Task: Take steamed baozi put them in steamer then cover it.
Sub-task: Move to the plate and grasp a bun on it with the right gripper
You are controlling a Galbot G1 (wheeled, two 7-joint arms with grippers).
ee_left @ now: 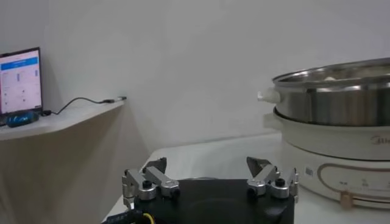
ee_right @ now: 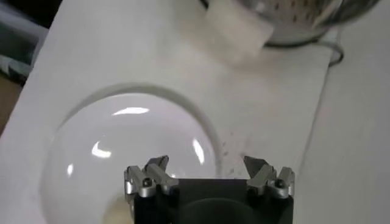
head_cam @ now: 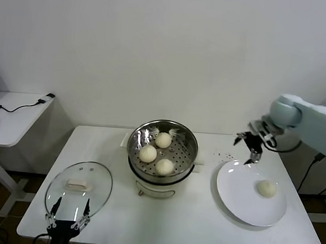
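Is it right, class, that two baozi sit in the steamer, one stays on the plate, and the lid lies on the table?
Not quite: the head view shows three baozi in the steamer, not two. One baozi remains on the plate, and the lid lies on the table.

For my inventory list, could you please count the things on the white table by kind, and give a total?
Steamed baozi: 4, with 3 in the steamer and 1 on the plate
Steamer: 1
Cover: 1
Plate: 1
Total: 7

Pale grey-blue right arm — black hands, silver-screwed fingertips.
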